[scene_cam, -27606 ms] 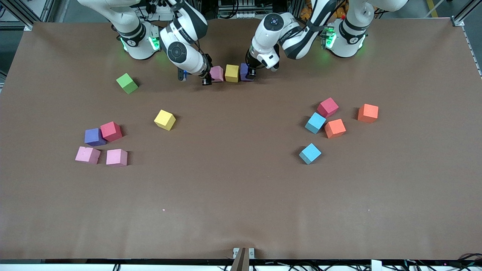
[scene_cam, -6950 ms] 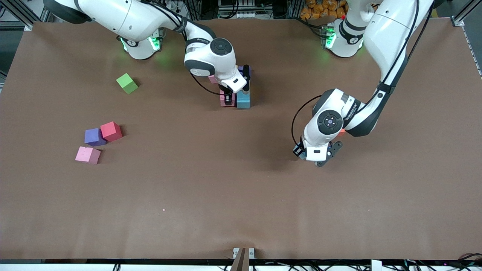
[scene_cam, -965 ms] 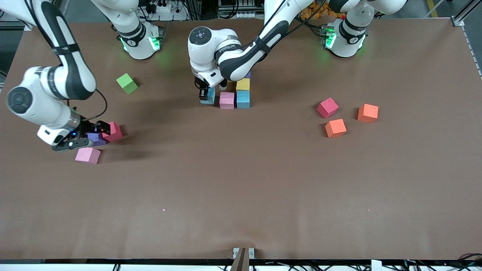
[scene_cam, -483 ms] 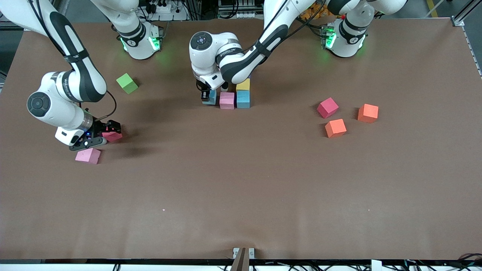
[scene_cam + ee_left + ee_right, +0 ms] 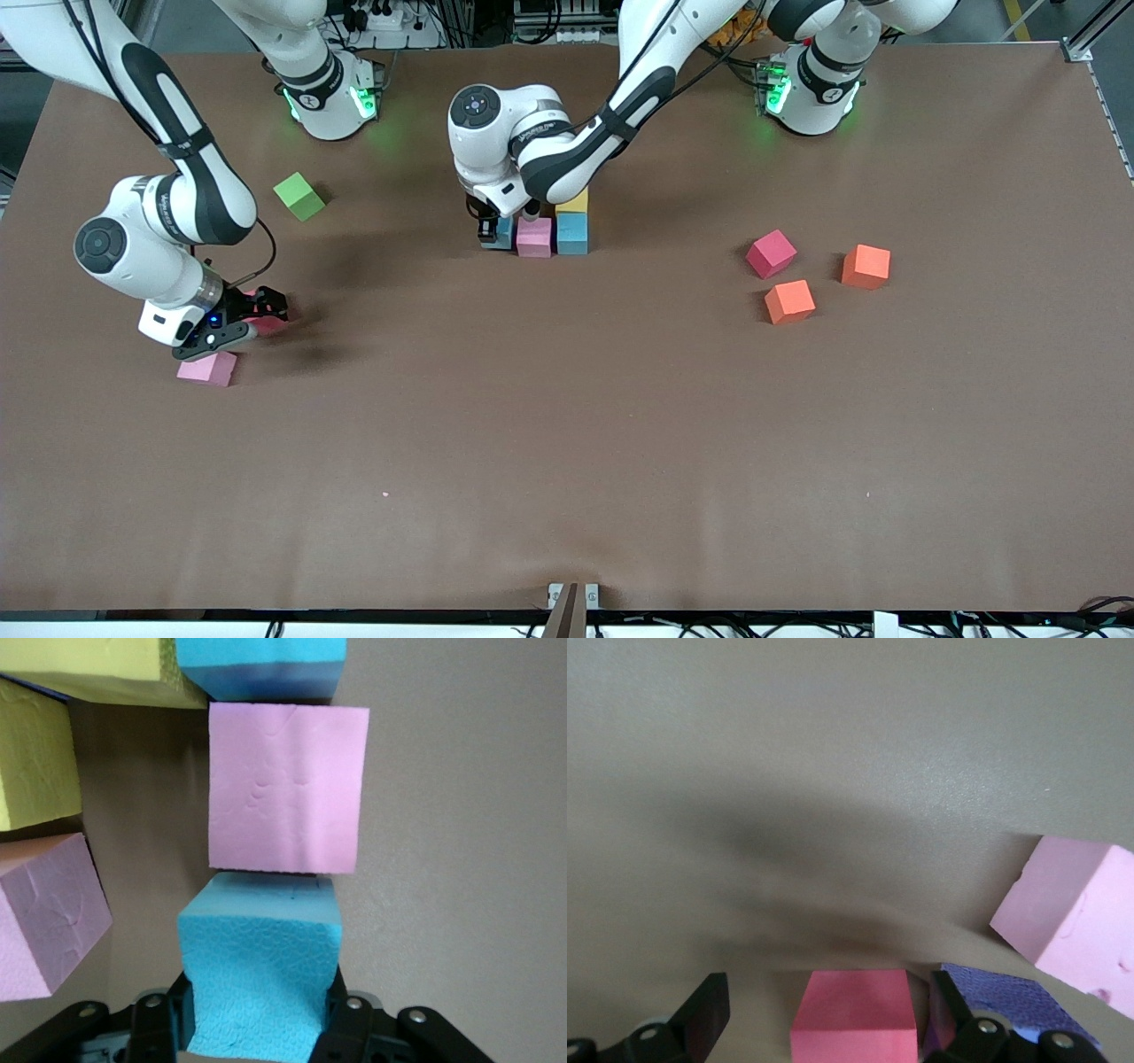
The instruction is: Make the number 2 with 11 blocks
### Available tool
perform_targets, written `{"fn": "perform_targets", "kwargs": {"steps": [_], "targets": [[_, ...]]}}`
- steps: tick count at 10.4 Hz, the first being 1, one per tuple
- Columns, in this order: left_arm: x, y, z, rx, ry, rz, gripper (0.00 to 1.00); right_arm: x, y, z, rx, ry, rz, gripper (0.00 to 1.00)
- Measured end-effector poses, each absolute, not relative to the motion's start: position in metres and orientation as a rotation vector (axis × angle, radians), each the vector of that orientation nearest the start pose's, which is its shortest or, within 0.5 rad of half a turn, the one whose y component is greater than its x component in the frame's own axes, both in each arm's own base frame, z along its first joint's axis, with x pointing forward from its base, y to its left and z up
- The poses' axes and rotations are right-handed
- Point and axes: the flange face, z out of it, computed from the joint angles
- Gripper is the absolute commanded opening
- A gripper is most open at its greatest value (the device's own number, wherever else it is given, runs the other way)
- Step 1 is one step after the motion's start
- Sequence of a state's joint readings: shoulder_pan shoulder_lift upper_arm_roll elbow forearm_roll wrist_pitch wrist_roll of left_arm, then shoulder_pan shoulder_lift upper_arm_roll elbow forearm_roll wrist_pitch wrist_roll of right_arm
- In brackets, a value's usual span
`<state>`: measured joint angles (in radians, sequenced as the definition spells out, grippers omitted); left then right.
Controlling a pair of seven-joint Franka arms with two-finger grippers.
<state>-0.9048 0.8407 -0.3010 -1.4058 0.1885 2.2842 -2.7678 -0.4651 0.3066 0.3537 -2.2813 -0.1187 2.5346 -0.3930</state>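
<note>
Clamped between the fingers of the left gripper (image 5: pixel 488 234), a blue cube (image 5: pixel 260 970) is held against a pink cube (image 5: pixel 287 788) in the unfinished number 2 (image 5: pixel 558 226), upper centre of the front view. A second blue cube (image 5: pixel 572 233) and a yellow cube (image 5: pixel 573 201) adjoin it. At mid-left, the right gripper (image 5: pixel 252 315) is spread wide around a red cube (image 5: pixel 852 1028), not clenched; a purple cube (image 5: pixel 1010 1001) lies just beside it and a pink block (image 5: pixel 207 368) nearby. A green cube (image 5: pixel 299 196) sits upper left. One red and two orange cubes (image 5: pixel 815 270) are scattered at right.
</note>
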Motion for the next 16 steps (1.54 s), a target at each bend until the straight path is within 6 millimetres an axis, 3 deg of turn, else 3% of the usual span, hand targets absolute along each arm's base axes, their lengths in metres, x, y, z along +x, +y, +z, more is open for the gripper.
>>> {"fn": "perform_targets", "kwargs": {"steps": [1,3,4,5,6,12,14,16], "targets": [[0.31,-0.668,0.218,-2.27,-2.219,0.153,0.18,0.527,-0.055,0.222,-3.042,-0.568,0.029,1.0],[0.312,-0.666,0.215,-2.264,-2.219,0.148,0.28,0.527,-0.055,0.22,-3.039,-0.57,0.032,0.99],[0.312,-0.666,0.213,-2.264,-2.215,0.147,0.46,0.527,-0.057,0.22,-3.04,-0.567,0.033,0.98],[0.311,-0.666,0.209,-2.27,-2.203,0.146,0.83,0.527,-0.059,0.219,-3.042,-0.561,0.035,0.98],[0.311,-0.665,0.206,-2.272,-2.195,0.145,1.0,0.526,-0.062,0.219,-3.043,-0.56,0.035,0.98],[0.312,-0.667,0.214,-2.274,-2.195,0.142,1.0,0.519,-0.073,0.209,-3.047,-0.555,0.029,0.83],[0.32,-0.667,0.244,-2.273,-2.205,0.121,1.0,0.517,-0.073,0.208,-3.045,-0.556,0.034,0.79],[0.346,-0.65,0.288,-2.259,-2.216,0.076,1.0,0.51,-0.071,0.202,-3.042,-0.558,0.04,0.78]]}}
